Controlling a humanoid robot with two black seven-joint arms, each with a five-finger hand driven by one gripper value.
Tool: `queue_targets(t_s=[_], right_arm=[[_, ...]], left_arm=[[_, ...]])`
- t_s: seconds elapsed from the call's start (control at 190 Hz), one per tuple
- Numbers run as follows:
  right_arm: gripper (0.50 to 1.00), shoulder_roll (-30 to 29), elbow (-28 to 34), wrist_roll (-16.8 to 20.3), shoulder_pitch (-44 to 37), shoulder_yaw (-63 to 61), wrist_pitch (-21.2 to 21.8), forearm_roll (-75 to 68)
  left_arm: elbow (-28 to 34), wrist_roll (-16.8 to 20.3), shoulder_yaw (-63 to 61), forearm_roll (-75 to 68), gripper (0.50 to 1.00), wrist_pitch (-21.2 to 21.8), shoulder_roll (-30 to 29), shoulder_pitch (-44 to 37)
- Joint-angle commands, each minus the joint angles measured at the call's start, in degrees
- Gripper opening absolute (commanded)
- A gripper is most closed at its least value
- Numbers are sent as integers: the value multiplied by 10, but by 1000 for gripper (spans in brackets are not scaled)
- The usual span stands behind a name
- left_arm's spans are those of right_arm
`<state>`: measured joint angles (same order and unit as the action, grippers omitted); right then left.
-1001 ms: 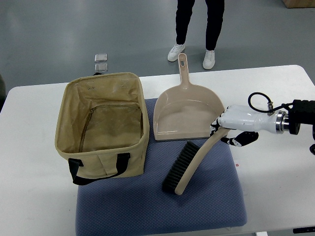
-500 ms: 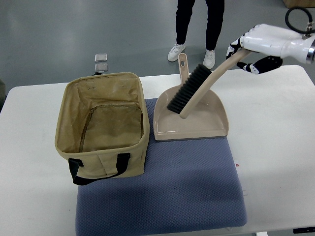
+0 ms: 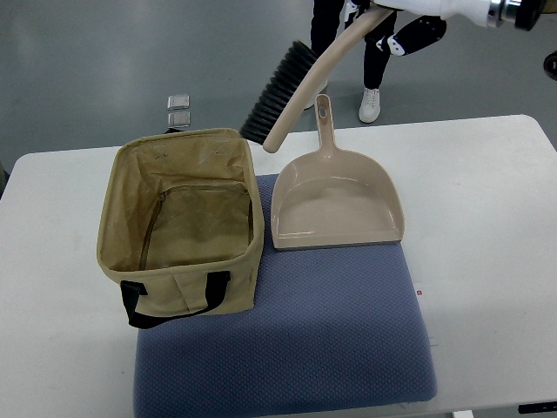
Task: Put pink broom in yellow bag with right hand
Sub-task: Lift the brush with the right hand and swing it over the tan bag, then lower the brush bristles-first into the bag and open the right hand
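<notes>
My right hand (image 3: 396, 22) is high at the top edge of the top view, its white fingers shut on the handle of the pale pink broom (image 3: 296, 91). The broom hangs in the air, slanting down to the left, its black bristles above the far right corner of the yellow bag (image 3: 181, 222). The bag stands open on the left part of the blue mat (image 3: 348, 340), with black handles at its near side. My left arm does not show.
A pale pink dustpan (image 3: 335, 196) lies on the mat right of the bag, handle pointing away. A person's legs (image 3: 348, 52) stand beyond the white table (image 3: 487, 218). Two small clear boxes (image 3: 178, 109) lie on the floor.
My right hand has lifted the broom off the mat, carried it up over the dustpan, then further up and left toward the bag's far right corner.
</notes>
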<state>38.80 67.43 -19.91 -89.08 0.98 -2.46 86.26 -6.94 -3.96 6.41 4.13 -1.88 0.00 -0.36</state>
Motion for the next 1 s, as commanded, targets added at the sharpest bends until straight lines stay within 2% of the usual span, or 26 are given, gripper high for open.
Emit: queue_targets(t_s=[0.0, 0.174, 0.437, 0.779, 0.79, 0.795, 0.8, 0.816, 0.858, 0.869, 0.895, 0.958, 0.995], right_arm=[[500, -42, -2, 2, -3, 1, 0, 3], [500, -113, -5, 5, -2, 3, 0, 25], [500, -187, -36, 5, 7, 7, 1, 59], [500, -233, -60, 6, 36, 3, -1, 83], [507, -233, -60, 6, 36, 2, -1, 83], [531, -233, -60, 6, 36, 2, -1, 83], [531, -233, -60, 6, 36, 2, -1, 83], [578, -233, -60, 6, 36, 1, -1, 83], [637, -234, -60, 5, 38, -1, -2, 81], [637, -234, -60, 5, 38, -1, -2, 81], [678, -233, -60, 4, 40, -2, -3, 80], [737, -232, -60, 3, 42, -2, -4, 79], [758, -232, -60, 2, 43, -2, -4, 78]], left_arm=[[0, 0, 0, 0, 1000, -1, 0, 0], [0, 0, 0, 0, 1000, 0, 0, 0], [0, -1, 0, 0, 1000, -1, 0, 0], [0, -1, 0, 0, 1000, 0, 0, 0], [0, -1, 0, 0, 1000, 0, 0, 0], [0, 0, 0, 0, 1000, 0, 0, 0], [0, 0, 0, 0, 1000, 0, 0, 0], [0, 0, 0, 0, 1000, -1, 0, 0], [0, 0, -1, 0, 1000, 0, 0, 0], [0, 0, -1, 0, 1000, 0, 0, 0], [0, -1, 0, 0, 1000, -1, 0, 0], [0, 0, 0, 0, 1000, -1, 0, 0], [0, -1, 0, 0, 1000, 0, 0, 0]])
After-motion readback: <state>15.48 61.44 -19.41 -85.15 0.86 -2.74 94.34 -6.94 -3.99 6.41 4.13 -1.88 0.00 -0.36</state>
